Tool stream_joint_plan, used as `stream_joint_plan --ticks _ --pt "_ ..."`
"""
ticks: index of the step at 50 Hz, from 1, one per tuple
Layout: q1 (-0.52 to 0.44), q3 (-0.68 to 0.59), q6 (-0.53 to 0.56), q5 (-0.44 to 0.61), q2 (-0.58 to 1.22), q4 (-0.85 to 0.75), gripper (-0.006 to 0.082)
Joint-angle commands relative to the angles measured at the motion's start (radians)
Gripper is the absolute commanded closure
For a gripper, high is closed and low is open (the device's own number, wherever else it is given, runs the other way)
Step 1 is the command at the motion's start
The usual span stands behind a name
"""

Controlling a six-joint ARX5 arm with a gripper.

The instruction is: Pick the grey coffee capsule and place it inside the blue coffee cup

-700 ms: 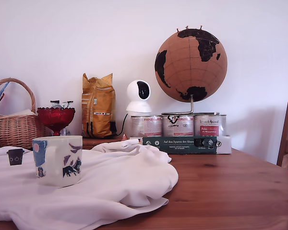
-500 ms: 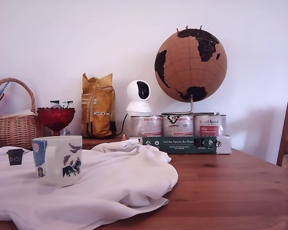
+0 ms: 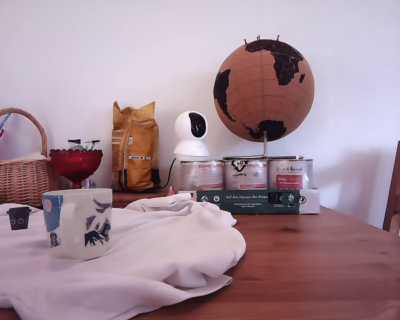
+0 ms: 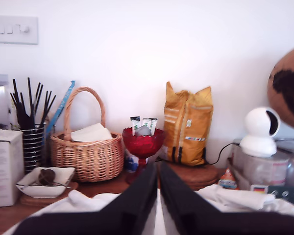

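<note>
**Capsule and cup both on the white cloth**

The capsule (image 3: pixel 19 217) sits on the white cloth (image 3: pixel 173 247) at the exterior view's left. The cup (image 3: pixel 77 223) stands upright on the same cloth, near the capsule on its right but not touching it. In the wrist view the gripper (image 4: pixel 158 196) has its two black fingers (image 4: pixel 132 203) pressed almost together with nothing between them. Behind it stand a basket (image 4: pixel 88 156) and a red bowl (image 4: pixel 143 144)

Behind the wooden table (image 3: pixel 333 260) we see a plain white wall (image 3: pixel 120 47), with a wooden chair (image 3: pixel 399 190) beside the table's far edge.
</note>
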Motion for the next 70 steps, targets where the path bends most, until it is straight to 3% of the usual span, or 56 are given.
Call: stream_joint_plan --ticks 1,8,15,28,31,40,43,58,70 --pt "-0.003 0.003 -0.026 0.013 0.030 0.012 0.0791" --pt "-0.003 0.042 -0.059 0.072 0.159 0.072 0.0790" --pt "-0.003 0.159 -0.055 0.082 0.334 0.109 0.0790" --pt "-0.003 0.396 0.038 0.179 0.797 0.199 0.0769" --pt "-0.003 0.428 0.076 0.209 0.900 0.234 0.0707" --pt "-0.003 0.500 0.128 0.216 1.152 0.269 0.0247" --pt "-0.003 0.517 0.148 0.216 1.221 0.278 0.0176" --pt "-0.003 0.596 0.240 0.203 1.531 0.395 0.0170" --pt "-0.002 0.612 0.245 0.148 1.724 0.553 0.0170"
